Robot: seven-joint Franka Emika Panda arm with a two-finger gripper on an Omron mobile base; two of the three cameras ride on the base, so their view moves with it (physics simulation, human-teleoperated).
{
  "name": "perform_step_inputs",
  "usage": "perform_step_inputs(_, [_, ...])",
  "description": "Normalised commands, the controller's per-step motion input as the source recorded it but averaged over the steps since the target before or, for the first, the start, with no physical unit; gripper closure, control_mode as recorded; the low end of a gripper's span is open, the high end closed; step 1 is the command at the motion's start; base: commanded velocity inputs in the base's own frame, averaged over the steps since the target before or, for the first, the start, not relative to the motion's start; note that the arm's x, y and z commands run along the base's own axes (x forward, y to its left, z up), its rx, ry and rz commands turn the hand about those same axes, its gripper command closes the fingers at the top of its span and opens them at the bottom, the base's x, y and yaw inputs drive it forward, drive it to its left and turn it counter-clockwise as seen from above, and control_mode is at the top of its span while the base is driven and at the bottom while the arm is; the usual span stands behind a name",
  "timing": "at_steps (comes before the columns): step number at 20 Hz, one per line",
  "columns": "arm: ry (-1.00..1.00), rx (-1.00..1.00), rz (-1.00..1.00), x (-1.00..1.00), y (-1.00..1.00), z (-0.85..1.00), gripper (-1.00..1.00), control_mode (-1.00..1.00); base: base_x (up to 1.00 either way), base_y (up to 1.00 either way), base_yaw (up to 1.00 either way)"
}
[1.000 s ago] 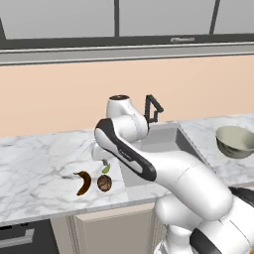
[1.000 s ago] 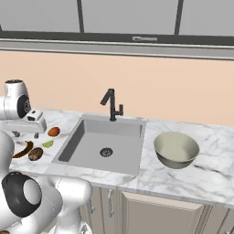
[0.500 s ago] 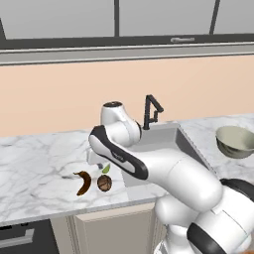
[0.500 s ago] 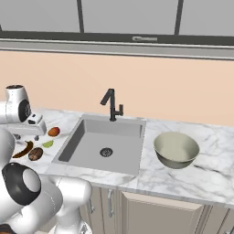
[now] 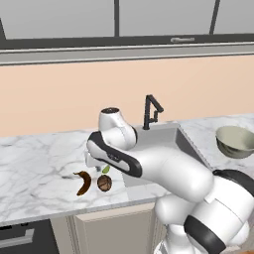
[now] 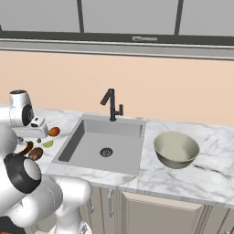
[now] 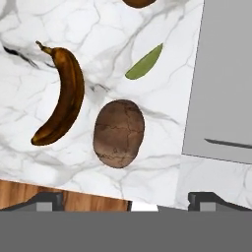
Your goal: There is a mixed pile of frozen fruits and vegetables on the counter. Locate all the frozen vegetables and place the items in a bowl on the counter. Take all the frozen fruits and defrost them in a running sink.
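Gripper (image 7: 125, 199) hangs over the pile at the left end of the counter (image 5: 34, 163), just left of the sink (image 6: 103, 146). In the hand view only the two dark fingertips (image 7: 45, 199) show at the bottom edge, set wide apart with nothing between them: jaws open, holding nothing.

Hand view gives the pile in detail: brown ball (image 7: 119, 133) close above the fingertips, banana (image 7: 61, 98) just beside it, not touching, green leaf (image 7: 144, 62) beyond the ball toward the sink edge. Only the rim of the orange ball (image 7: 139, 2) shows at the top edge.

Left base view: banana (image 5: 83, 182) and brown ball (image 5: 104, 183) at the near edge of the counter, leaf (image 5: 106, 169) partly behind the arm. Orange ball hidden there.

Right base view shows the orange ball (image 6: 54, 131) clearly, farthest back of the pile, leaf (image 6: 48, 144) near it, brown ball (image 6: 35, 153) nearest. Banana (image 6: 26, 147) partly hidden by the arm.

Bowl (image 6: 176, 149) sits on the counter right of the sink, well apart from the pile. Faucet (image 6: 112, 104) at the far rim of the sink.
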Motion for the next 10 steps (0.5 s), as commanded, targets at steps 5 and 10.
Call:
perform_step_inputs(5, [0.00,0.00,0.00,0.19,0.09,-0.23,-1.00,-1.00,0.00,0.00,0.00])
perform_step_inputs(10, [0.02,0.00,0.00,0.05,0.08,-0.20,-1.00,-1.00,0.00,0.00,0.00])
